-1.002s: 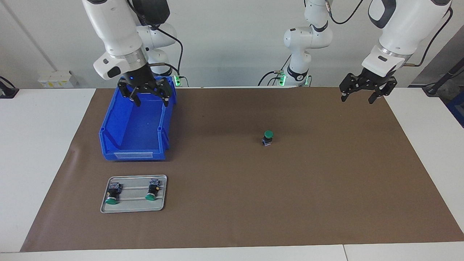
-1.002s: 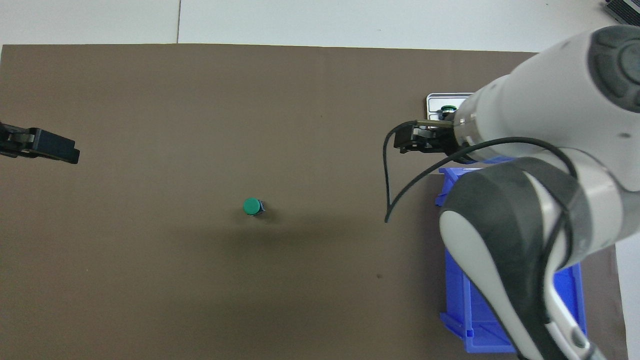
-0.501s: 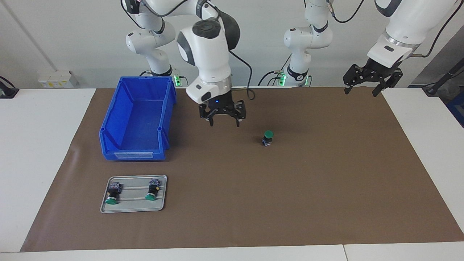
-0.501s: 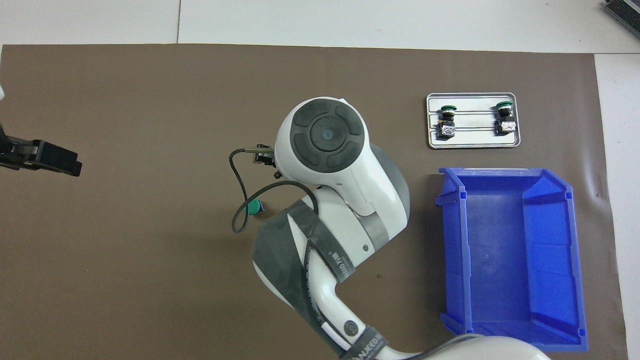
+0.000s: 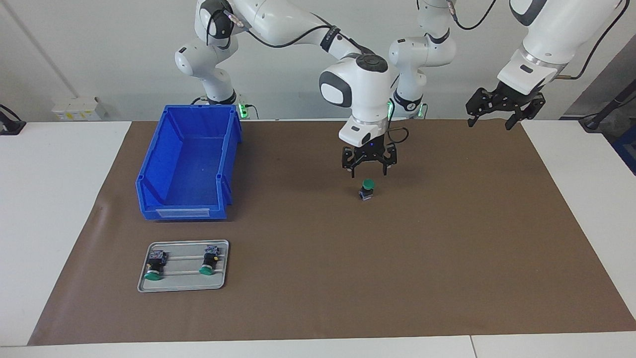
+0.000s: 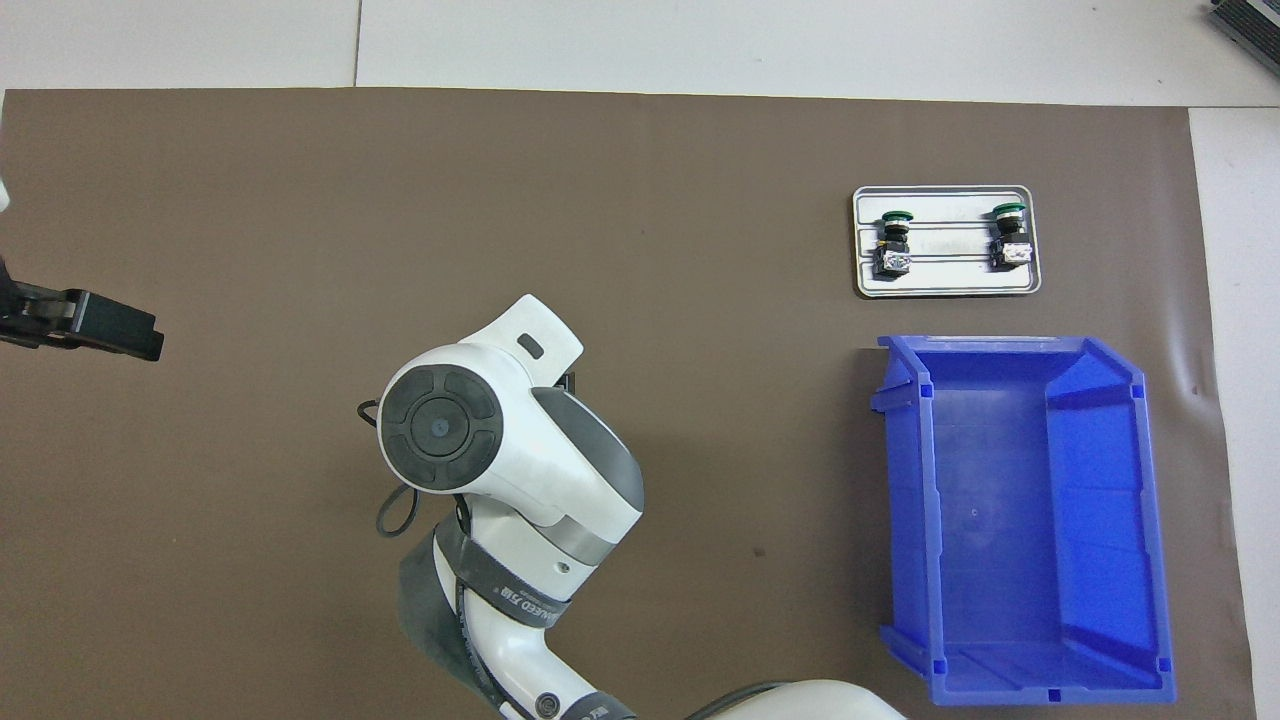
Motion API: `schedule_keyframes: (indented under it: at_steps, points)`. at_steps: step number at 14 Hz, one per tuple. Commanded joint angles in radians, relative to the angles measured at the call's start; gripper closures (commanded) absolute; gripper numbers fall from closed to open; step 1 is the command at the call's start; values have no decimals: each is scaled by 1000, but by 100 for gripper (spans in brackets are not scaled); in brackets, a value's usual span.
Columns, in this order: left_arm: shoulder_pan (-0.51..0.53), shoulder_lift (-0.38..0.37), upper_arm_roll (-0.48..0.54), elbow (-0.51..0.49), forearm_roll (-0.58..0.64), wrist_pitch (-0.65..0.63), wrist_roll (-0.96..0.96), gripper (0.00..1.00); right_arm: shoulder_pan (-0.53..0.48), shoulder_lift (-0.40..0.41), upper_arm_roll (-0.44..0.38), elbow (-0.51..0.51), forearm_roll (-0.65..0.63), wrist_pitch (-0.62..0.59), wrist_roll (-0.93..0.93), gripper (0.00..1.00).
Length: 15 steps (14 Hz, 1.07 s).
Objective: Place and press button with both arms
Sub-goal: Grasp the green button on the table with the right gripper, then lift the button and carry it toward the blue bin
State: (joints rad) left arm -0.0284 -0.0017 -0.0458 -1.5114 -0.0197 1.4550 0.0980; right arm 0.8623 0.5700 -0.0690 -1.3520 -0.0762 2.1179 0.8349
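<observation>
The small push-button with a round green cap, black body and bluish-grey block [image 5: 367,189] stands upright on the brown mat [image 5: 318,278], cap uppermost, near the mat's middle and toward the left arm's end of the table from the blue plastic open-fronted bin [image 5: 188,163]. In the overhead view it is hidden beneath the right arm's wrist.

Right gripper [image 5: 368,171]: black, two-fingered, pointing down, directly over the button's green cap, fingers spread, nothing between them. A clear gap separates the fingertips from the cap; no contact observed.

Left gripper [image 5: 489,121]: raised over the mat's edge at the left arm's end of the table, well apart from the button, fingers spread, holding nothing. This arm waits.

The bin sits on the mat toward the right arm's end, with nothing in it. Farther from the robots than the bin lies a flat grey metal tray [image 5: 184,286] carrying two identical green-capped buttons, one [image 5: 155,267] and another [image 5: 209,262], both on their sides with caps pointing away from the robots.
</observation>
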Motion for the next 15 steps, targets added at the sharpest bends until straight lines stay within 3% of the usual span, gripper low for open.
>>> schedule_keyframes:
  at_steps: [1, 4, 8, 15]
  points:
    - [12, -29, -6, -32, 7, -2, 0, 0, 3, 25, -6, -4, -39, 43, 3, 0]
    - [10, -27, -6, -30, 7, -1, 0, 0, 23, 71, -6, -10, -40, 92, 1, 0]
    - [12, -27, -6, -30, 7, -1, 0, 0, 24, 57, -2, -91, -36, 94, -53, 0]
    - [12, -29, -6, -30, 7, -1, 2, 0, 26, 59, 12, -108, -30, 123, -56, 3]
